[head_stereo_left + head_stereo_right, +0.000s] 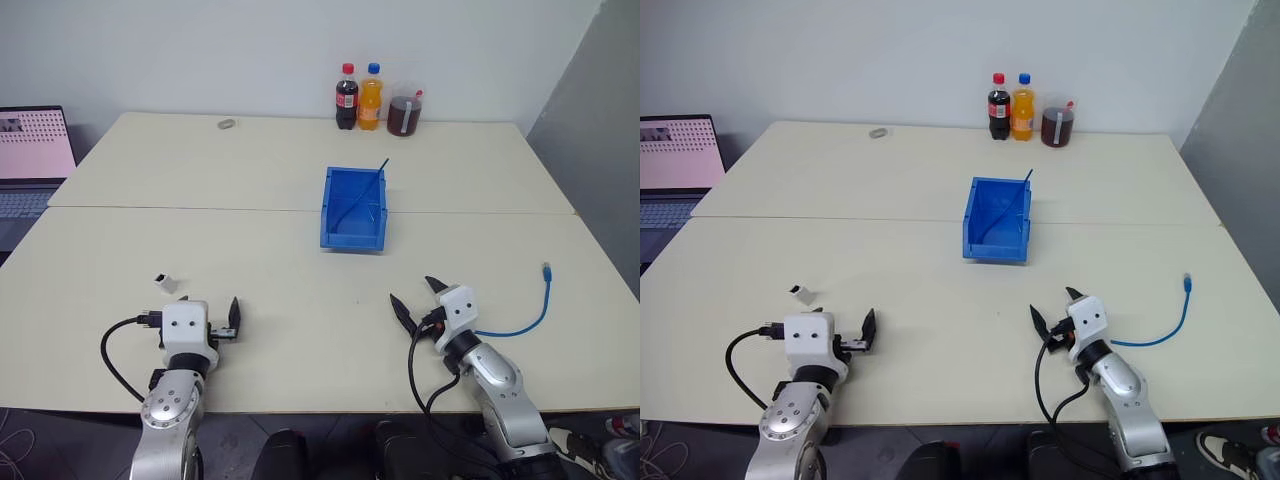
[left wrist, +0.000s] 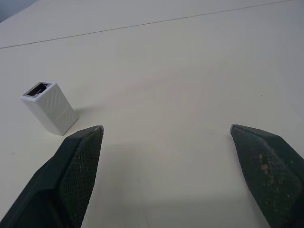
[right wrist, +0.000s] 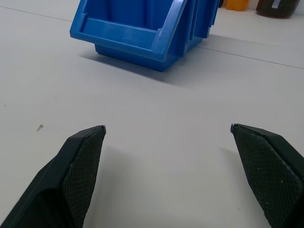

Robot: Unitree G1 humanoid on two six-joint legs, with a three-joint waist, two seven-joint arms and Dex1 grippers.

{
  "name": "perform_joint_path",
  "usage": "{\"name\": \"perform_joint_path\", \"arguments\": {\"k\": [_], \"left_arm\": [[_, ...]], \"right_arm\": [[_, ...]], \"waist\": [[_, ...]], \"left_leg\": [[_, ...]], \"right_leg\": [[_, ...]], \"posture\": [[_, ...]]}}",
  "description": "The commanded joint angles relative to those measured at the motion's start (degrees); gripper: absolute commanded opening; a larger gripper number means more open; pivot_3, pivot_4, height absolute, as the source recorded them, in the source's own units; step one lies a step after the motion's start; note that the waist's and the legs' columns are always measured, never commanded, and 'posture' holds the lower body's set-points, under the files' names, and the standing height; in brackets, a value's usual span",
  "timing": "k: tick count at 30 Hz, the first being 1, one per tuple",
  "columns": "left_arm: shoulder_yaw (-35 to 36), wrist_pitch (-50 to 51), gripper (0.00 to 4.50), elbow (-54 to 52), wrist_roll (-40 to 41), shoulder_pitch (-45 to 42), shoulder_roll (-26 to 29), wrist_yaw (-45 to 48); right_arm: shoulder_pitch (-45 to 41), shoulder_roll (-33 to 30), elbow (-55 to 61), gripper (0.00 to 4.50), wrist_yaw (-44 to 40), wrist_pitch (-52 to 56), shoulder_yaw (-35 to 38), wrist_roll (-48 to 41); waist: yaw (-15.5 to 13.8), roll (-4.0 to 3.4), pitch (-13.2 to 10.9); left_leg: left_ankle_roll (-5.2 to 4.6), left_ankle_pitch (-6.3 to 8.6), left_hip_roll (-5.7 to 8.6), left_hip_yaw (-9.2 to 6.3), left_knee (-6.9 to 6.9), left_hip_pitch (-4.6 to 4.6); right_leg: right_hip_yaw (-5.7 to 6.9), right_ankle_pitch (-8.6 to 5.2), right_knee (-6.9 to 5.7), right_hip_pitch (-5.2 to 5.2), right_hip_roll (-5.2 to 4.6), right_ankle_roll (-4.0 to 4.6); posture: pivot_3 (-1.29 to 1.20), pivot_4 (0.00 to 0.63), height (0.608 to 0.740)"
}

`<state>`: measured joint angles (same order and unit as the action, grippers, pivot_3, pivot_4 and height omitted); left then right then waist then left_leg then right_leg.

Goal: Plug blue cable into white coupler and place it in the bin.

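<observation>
The blue cable [image 1: 528, 318] lies in a curve on the table at the right, its clear plug [image 1: 546, 269] at the far end. My right gripper [image 1: 411, 289] stands open just left of the cable, empty, facing the blue bin [image 3: 142, 28]. The bin [image 1: 328, 212] sits at the table's middle. The white coupler [image 1: 166, 283] stands on the table at the front left, socket up. My left gripper [image 2: 166, 128] is open and empty, with the coupler [image 2: 49, 107] just past and outside one fingertip [image 2: 83, 152].
Another thin blue cable [image 1: 372, 182] lies inside the bin, its end poking over the far rim. Two bottles [image 1: 358, 97] and a jar of dark liquid [image 1: 405, 113] stand at the table's back edge. A small ring [image 1: 227, 124] lies at the back left. A laptop [image 1: 35, 160] sits off to the left.
</observation>
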<state>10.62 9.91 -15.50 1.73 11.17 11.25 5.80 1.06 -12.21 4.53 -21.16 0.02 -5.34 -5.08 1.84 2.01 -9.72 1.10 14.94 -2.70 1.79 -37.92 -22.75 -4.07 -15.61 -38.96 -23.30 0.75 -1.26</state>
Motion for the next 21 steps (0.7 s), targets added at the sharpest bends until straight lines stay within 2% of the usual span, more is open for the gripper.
{"name": "perform_joint_path", "arguments": {"k": [1, 17, 21], "left_arm": [[0.2, -1.7, 4.5, -1.2, 1.0, 0.0, 0.1, 0.8], [-0.4, -0.9, 4.5, -2.4, 0.7, 2.3, 0.6, 2.2], [1.3, -2.7, 4.5, -4.3, 9.7, 3.5, 0.9, 9.6]], "right_arm": [[-0.2, 0.1, 1.2, 4.49, -0.2, -1.2, -0.3, 0.3], [0.5, 0.0, 1.7, 4.49, -0.5, -1.0, -0.9, 0.2], [0.6, 0.0, 1.9, 4.49, 0.1, -1.3, -0.6, 0.5]], "waist": [[0.0, 0.0, 0.0], [0.0, 0.0, 0.0], [0.0, 0.0, 0.0]], "left_leg": [[0.0, 0.0, 0.0, 0.0, 0.0, 0.0], [0.0, 0.0, 0.0, 0.01, 0.0, 0.01], [0.0, 0.0, -0.01, 0.02, 0.0, 0.0]], "right_leg": [[0.0, 0.0, 0.0, 0.0, 0.0, 0.0], [0.0, 0.0, 0.0, 0.0, 0.0, 0.0], [0.0, 0.0, 0.0, 0.0, -0.01, 0.01]], "posture": [[0.0, 0.15, 0.74], [0.0, 0.15, 0.74], [0.0, 0.15, 0.74]]}}
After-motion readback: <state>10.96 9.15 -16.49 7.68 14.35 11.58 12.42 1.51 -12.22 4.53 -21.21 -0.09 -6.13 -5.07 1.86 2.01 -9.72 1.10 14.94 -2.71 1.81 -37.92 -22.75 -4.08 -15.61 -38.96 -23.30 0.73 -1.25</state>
